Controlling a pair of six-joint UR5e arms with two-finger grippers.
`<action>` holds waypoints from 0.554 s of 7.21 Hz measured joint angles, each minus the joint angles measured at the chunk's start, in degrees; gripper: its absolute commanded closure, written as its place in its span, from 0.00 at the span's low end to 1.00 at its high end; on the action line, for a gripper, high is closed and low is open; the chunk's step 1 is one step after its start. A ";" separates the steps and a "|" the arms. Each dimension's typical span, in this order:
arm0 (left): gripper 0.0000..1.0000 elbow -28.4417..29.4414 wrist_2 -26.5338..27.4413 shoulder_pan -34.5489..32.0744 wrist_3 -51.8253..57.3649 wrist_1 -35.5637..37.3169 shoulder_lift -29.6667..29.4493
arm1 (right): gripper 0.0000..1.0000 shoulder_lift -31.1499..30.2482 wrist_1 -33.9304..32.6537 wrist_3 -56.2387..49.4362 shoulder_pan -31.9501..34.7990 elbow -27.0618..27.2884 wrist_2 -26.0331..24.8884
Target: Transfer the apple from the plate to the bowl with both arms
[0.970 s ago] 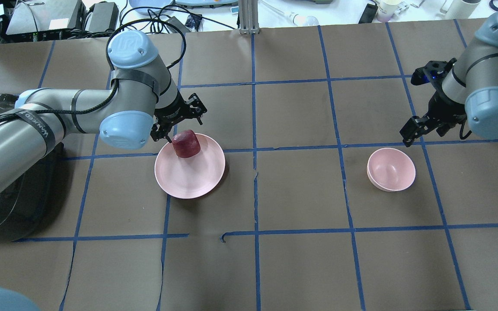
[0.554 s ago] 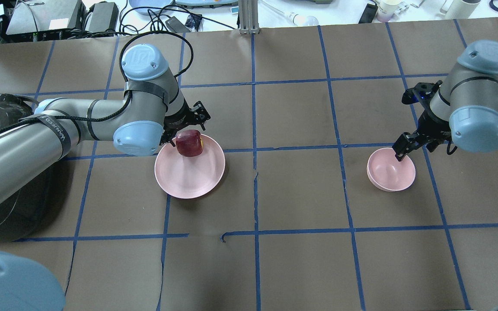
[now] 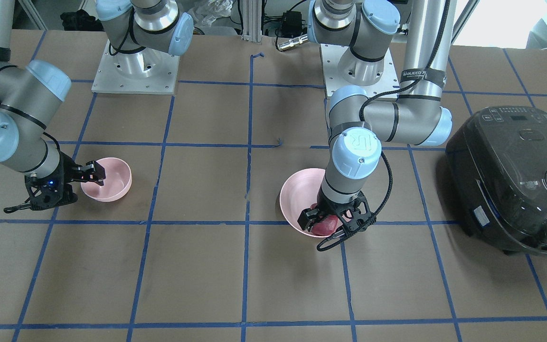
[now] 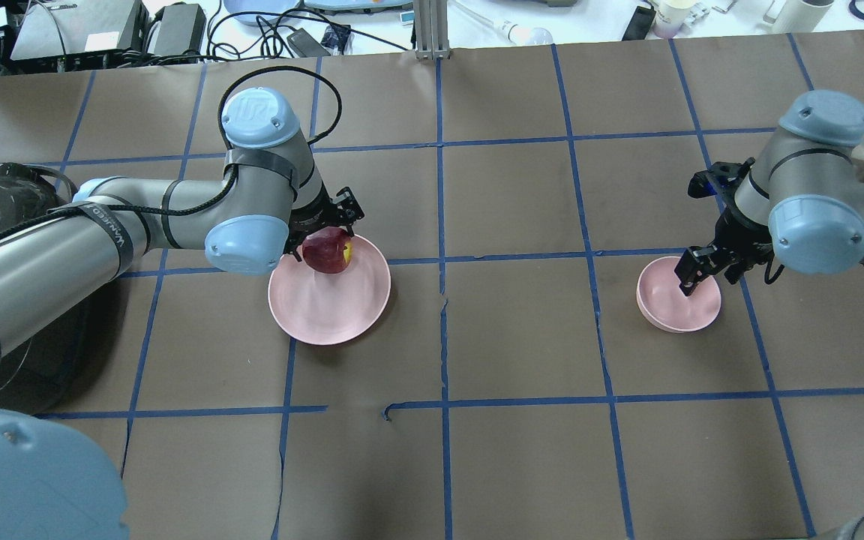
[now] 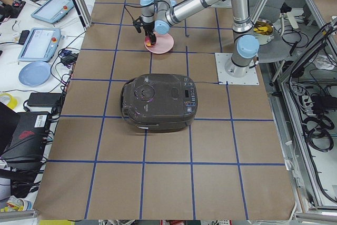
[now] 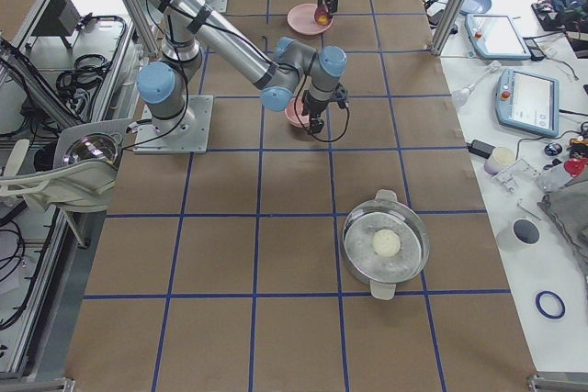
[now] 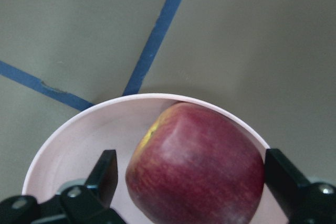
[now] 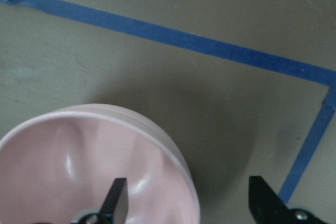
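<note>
The dark-red apple [image 4: 327,251] sits at the far edge of the wide pink plate [image 4: 331,304]. My left gripper [image 4: 325,238] is open and low over it. In the left wrist view its fingers [image 7: 107,174] stand on either side of the apple [image 7: 197,166], close to it. The small deep pink bowl [image 4: 676,307] stands to the right and holds nothing. My right gripper [image 4: 706,274] is open and straddles the bowl's far-right rim. In the right wrist view one finger [image 8: 118,195] is inside the bowl [image 8: 79,150] and the other is outside it.
A black rice cooker [image 3: 511,175] stands on the table beside my left arm. A lidded glass pot [image 6: 386,245] sits at my right end of the table. Blue tape lines grid the brown table cover [image 4: 522,337].
My left arm has swung in closer around the apple, which has turned so its yellow patch shows. My right gripper has come down from behind the bowl onto its rim.
</note>
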 measured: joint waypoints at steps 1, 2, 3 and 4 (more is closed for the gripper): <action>0.00 -0.18 -0.06 -0.32 0.48 0.02 0.04 | 1.00 0.15 0.17 1.54 0.00 0.15 -0.01; 0.00 -0.19 -0.10 -1.06 2.78 0.06 0.18 | 1.00 0.13 0.38 2.86 0.00 0.08 0.02; 0.00 -0.11 -0.04 -1.97 6.91 0.08 0.64 | 1.00 -0.06 0.64 3.48 0.01 -0.08 -0.01; 0.00 -0.11 0.00 -2.56 10.73 0.04 1.11 | 1.00 -0.38 0.95 3.79 0.24 -0.50 -0.08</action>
